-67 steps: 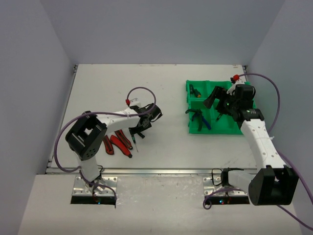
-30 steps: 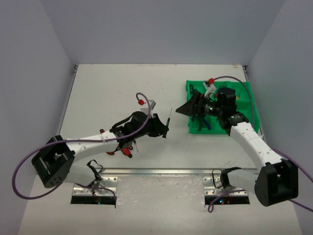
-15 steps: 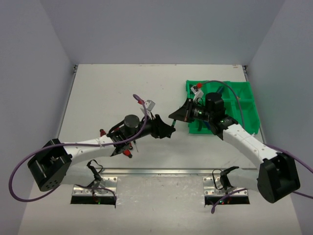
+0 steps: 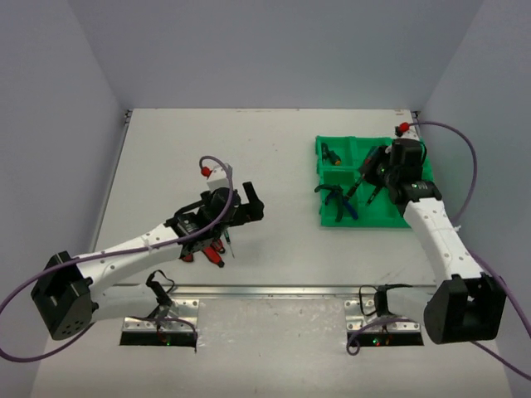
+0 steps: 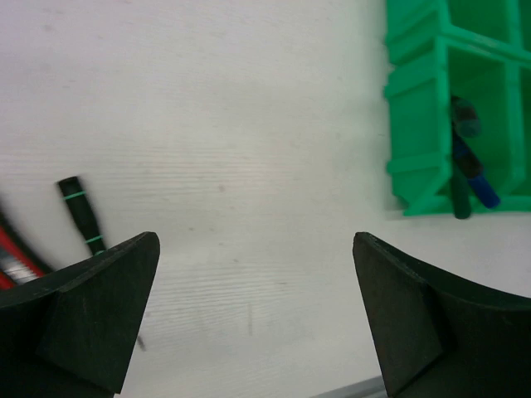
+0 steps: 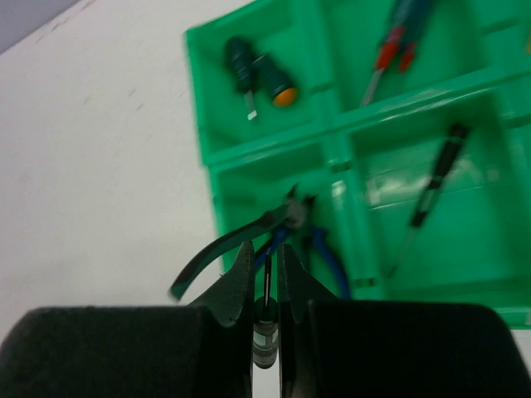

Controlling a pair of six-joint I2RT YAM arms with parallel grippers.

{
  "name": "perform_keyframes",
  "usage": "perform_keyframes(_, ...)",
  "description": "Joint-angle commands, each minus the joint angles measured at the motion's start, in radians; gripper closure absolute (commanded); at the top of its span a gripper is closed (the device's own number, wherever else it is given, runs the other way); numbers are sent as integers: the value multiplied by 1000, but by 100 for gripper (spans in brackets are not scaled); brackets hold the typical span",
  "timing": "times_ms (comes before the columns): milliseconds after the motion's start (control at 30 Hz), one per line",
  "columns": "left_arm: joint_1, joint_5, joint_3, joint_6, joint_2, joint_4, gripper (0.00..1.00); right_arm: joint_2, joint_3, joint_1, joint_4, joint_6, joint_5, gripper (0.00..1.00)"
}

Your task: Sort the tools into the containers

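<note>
My right gripper [image 6: 265, 265] is shut on a thin dark-handled screwdriver [image 6: 264, 336]. It hangs over the front-left compartment of the green tray [image 6: 203, 124], where the green- and blue-handled pliers [image 6: 286, 232] lie. In the top view that gripper [image 4: 369, 168] is above the tray [image 4: 328, 220]. My left gripper [image 4: 251, 207] is open and empty over bare table at centre-left, its fingers [image 5: 91, 307] spread wide. To its left and nearer me lie red-handled cutters [image 4: 205, 245] and a black screwdriver with green bands [image 5: 81, 215].
Other tray compartments hold a stubby green and orange driver [image 6: 261, 75], a red-handled screwdriver [image 6: 390, 50] and a thin black screwdriver [image 6: 431, 191]. The left wrist view shows the tray [image 5: 415, 99] ahead to the right. Grey walls close in the table on three sides.
The two grippers met at mid-table. The screwdriver passed from the left gripper to the right; the left opened and drew back, and the right carried it over the tray.
</note>
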Motion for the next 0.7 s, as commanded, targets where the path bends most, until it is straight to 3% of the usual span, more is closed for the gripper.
perform_keyframes(0,89,-108,-49,-12,-97,-158,0,11,99,-128,-99,-71,308,100)
perform_keyframes(100,154,-44,-66,27,-104,-162,0,74,148,-180,-100,-70,339,100)
perform_keyframes(367,166,-21,-49,65,-69,-202,0,248,201,-196,-102,-80,353,100)
perform_keyframes(500,172,-17,-36,72,-41,-210,0,300,140,-196,-67,-50,251,99)
perform_keyframes(600,172,-9,-26,75,-28,-212,0,315,96,-196,-32,-37,227,83)
perform_keyframes(667,173,-2,-21,79,-18,-205,0,323,97,-196,-25,-35,216,56)
